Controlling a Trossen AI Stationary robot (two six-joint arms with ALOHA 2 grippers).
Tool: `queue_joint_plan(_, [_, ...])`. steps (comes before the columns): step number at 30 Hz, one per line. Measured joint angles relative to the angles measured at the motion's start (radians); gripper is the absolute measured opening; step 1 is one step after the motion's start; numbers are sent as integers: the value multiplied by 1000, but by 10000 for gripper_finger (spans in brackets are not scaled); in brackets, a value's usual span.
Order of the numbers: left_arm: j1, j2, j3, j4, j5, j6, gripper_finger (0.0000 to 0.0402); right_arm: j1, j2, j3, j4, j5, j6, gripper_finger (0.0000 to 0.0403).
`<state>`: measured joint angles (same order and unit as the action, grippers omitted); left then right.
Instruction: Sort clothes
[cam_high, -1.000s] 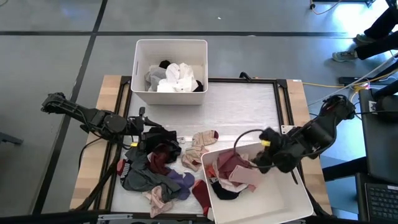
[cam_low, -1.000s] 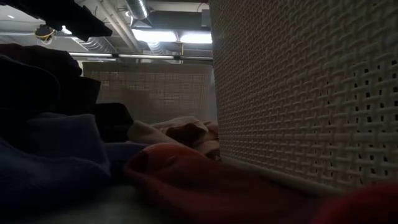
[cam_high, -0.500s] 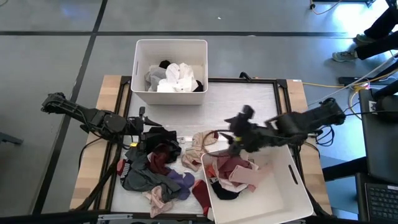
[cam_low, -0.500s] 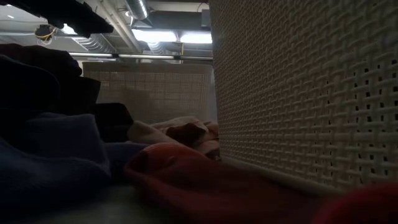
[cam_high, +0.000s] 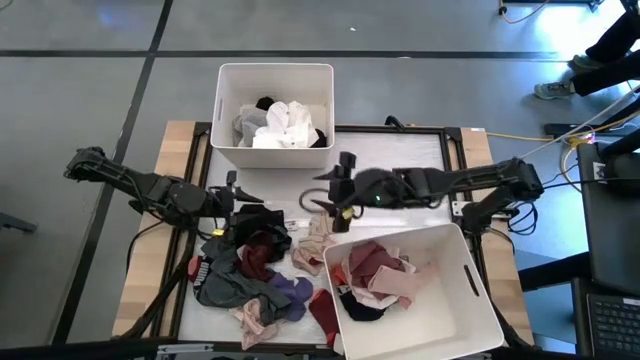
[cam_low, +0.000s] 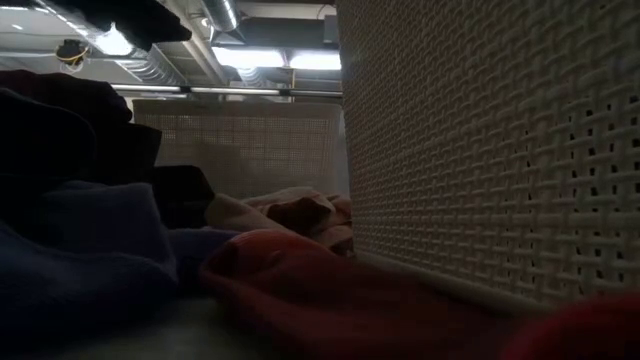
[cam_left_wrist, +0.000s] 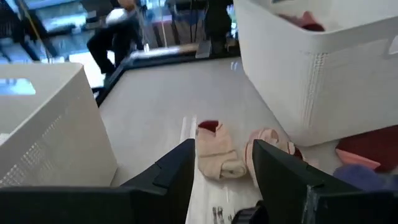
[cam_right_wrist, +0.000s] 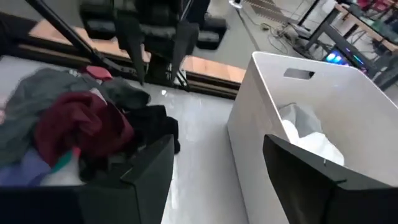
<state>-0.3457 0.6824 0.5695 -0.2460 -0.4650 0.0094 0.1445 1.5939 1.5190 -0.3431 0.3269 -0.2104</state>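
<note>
We look straight down on a pale table (cam_high: 400, 160) with two dark arms reaching in from either side. Two white bins sit on it. The near bin (cam_high: 480, 310), just beside the right gripper (cam_high: 335, 190), holds pink and maroon clothes (cam_high: 378, 272). The far bin (cam_high: 225, 110), beyond both grippers, holds white, grey and black pieces (cam_high: 282, 125).

The largest loose thing is a heap of clothes (cam_high: 245, 275), black, maroon, grey, purple and pink, lying just in front of the left gripper (cam_high: 240, 200) and spreading toward the near bin. From the right wrist view we see the same heap (cam_right_wrist: 81, 127) ahead of the right gripper (cam_right_wrist: 217, 168), with the left arm behind it and the far bin (cam_right_wrist: 273, 112) off to one side.

The right arm stretches across the middle of the table, its gripper above bare tabletop between the two bins. Its fingers (cam_right_wrist: 298, 177) stand wide apart and hold nothing.

The left gripper (cam_left_wrist: 222, 171) hovers at the heap's edge, fingers (cam_left_wrist: 180, 171) apart and empty. Just ahead of them, a beige sock with a maroon cuff (cam_left_wrist: 214, 149) lies flat beside a second pinkish sock (cam_left_wrist: 267, 146), both near the wall of the near bin (cam_left_wrist: 311, 68).

From table height we see dark and red cloth (cam_low: 290, 280) pressed close against a woven bin wall (cam_low: 480, 150).
</note>
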Motion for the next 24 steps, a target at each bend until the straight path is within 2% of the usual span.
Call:
queue_joint_plan(6, [-1,204,202,-274,-36,-127,153,-63,-10,-119,130,-142,-28,248])
queue_joint_plan(14, [-55,471,457,-602,-5,-385,153,-60,-139,-308,290,-187,-81,248])
queue_joint_plan(20, [-139,599,570,-679,103,-581,153,-60,-295,-525,482,-191,-46,248])
queue_joint_plan(24, [-205,636,587,-695,149,-723,153,-59,-380,-639,523,-217,11,248])
